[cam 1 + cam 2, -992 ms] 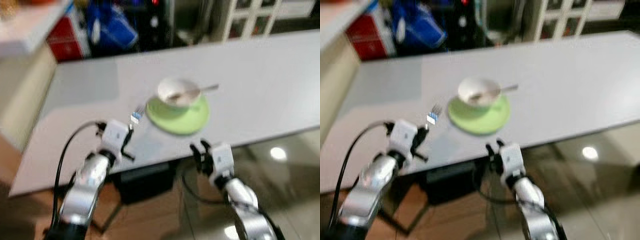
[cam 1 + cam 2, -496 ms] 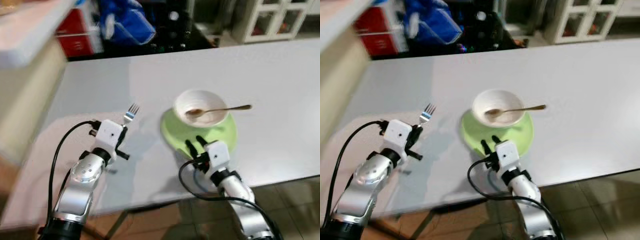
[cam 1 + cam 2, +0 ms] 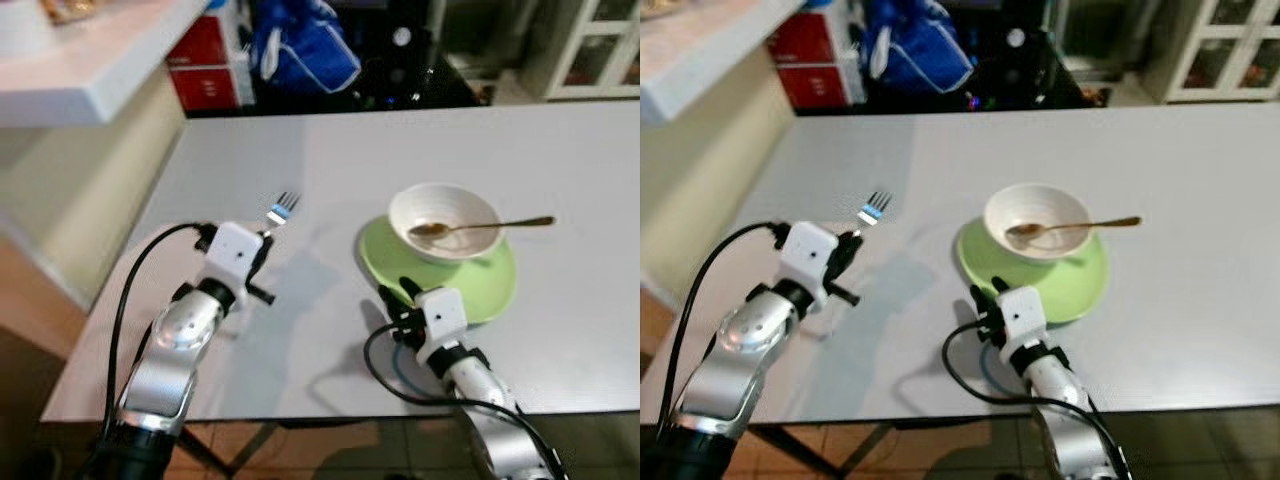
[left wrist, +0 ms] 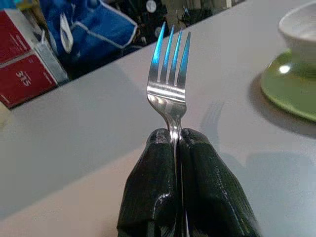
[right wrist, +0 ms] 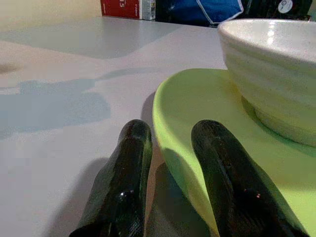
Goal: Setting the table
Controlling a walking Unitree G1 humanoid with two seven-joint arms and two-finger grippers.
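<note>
I see a silver fork (image 4: 169,94) clamped in my left pincer (image 4: 172,143), tines toward twelve o'clock. At its three o'clock, a white bowl (image 3: 446,220) holding a spoon (image 3: 480,226) sits on a green plate (image 3: 440,277).

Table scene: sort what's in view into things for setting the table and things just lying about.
For the job:
fork, shut in the left gripper
green plate, at the right gripper
white bowl on the plate
spoon in the bowl

Lying about:
blue bag
red boxes
white cabinet
</note>
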